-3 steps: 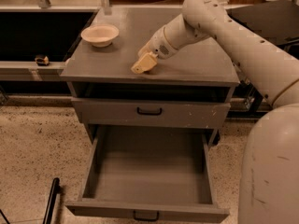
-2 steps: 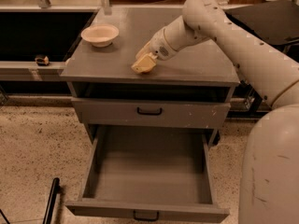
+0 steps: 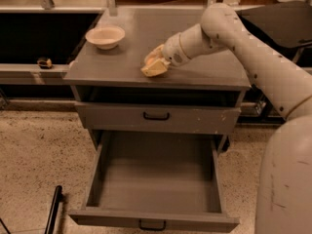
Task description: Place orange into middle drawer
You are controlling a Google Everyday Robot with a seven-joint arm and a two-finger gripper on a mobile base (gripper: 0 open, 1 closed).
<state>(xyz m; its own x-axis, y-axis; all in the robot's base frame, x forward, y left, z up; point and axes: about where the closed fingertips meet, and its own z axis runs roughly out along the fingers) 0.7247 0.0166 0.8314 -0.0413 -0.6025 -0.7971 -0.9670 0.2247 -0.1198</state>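
My gripper (image 3: 155, 64) is down on the grey cabinet top (image 3: 122, 67), near its front edge and about midway across. The orange does not show as a separate thing; only a faint orange tint shows at the gripper's left side, and the gripper covers that spot. The middle drawer (image 3: 156, 179) is pulled wide open below, its flat grey floor bare, with a small black handle (image 3: 152, 224) on its front. It lies straight below and in front of the gripper.
A cream shallow bowl (image 3: 105, 36) stands on the cabinet top at the back left. A shut grey drawer front (image 3: 156, 116) with white scuffs sits above the open drawer. My arm and body (image 3: 287, 169) fill the right side. A black pole (image 3: 52, 211) leans at the lower left.
The gripper has stayed at nearly the same spot on the cabinet top, shifting only slightly. The drawer and bowl have not moved.
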